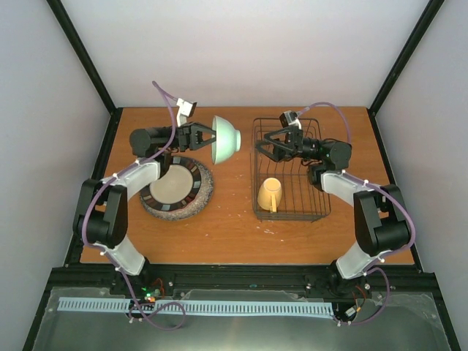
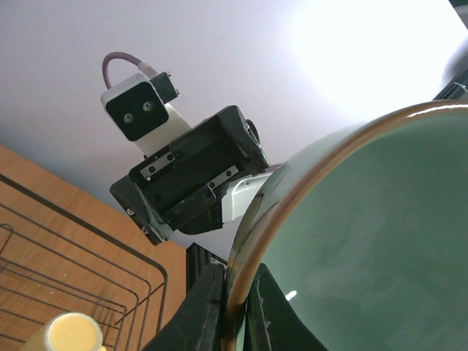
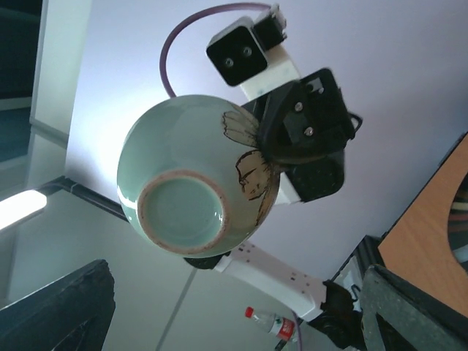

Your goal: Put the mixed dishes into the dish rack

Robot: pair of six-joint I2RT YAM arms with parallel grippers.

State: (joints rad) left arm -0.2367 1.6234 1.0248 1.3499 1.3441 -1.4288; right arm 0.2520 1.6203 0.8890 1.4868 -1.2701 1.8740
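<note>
A pale green bowl (image 1: 228, 137) hangs in the air between the plate and the dish rack (image 1: 254, 170), tipped on its side. My left gripper (image 1: 212, 137) is shut on its rim; the two dark fingers (image 2: 205, 311) pinch the brown edge of the bowl (image 2: 365, 241). My right gripper (image 1: 263, 146) hovers over the rack's far left part, open and empty, facing the bowl. In the right wrist view the bowl's foot (image 3: 183, 212) faces me, and my fingertips (image 3: 58, 307) stand wide apart at the frame's lower corners. A yellow mug (image 1: 269, 194) lies inside the rack.
A beige plate with a dark rim (image 1: 174, 183) rests on a round woven mat (image 1: 206, 191) at the left. Black frame posts and white walls close in the table. The rack's wire wall (image 2: 80, 256) and the mug (image 2: 73, 333) show below the bowl.
</note>
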